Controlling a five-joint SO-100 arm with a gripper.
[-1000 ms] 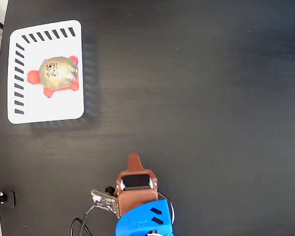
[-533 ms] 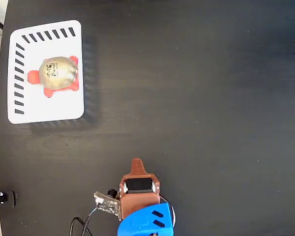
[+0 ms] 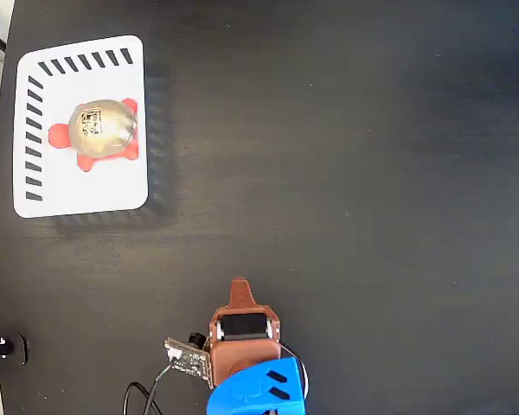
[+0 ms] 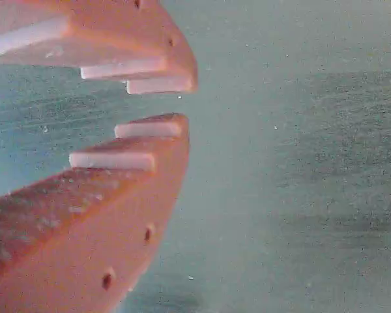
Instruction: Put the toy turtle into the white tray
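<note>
Fixed view, from above: tray lies on the dark bench, at the upper left corner of the frame. Dark slanted slots run along the tray's top and left edges. Turtle sits inside the tray, near its middle, gold shell up with the black code mark showing, red head pointing toward the tray's left edge. End effector is well apart from the tray, below and to the right of it near the frame's bottom edge, brown tip pointing up-frame; blue arm body behind it.

Wrist view: end effector holds nothing; orange fingers close together, a narrow gap left between the tips. Only bare bench beyond them.
</note>
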